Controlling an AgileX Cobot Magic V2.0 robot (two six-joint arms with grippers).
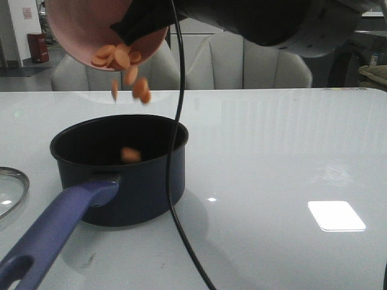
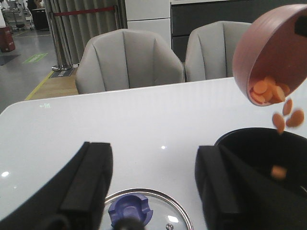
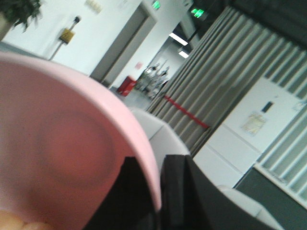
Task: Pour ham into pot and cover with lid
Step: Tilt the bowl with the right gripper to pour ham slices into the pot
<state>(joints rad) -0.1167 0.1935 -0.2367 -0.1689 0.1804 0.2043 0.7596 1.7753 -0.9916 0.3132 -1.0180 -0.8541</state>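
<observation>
My right gripper (image 3: 158, 191) is shut on the rim of the pink bowl (image 1: 72, 36) and holds it tipped above the pot (image 1: 145, 181). Ham slices (image 1: 118, 57) slide off the bowl's lip and fall; one slice (image 1: 130, 155) is inside the pot. The bowl (image 2: 268, 52) and falling ham (image 2: 283, 117) also show in the left wrist view. The pot is dark navy with a purple-blue handle (image 1: 54, 229) pointing to the front left. The glass lid (image 2: 172, 211) with its purple-blue knob (image 2: 130, 211) lies on the table left of the pot. My left gripper (image 2: 153, 187) is open well above the lid.
The lid's edge (image 1: 12, 187) shows at the far left in the front view. A black cable (image 1: 178, 181) hangs down in front of the pot's right side. Grey chairs (image 1: 248, 60) stand beyond the white table's (image 1: 290, 151) far edge.
</observation>
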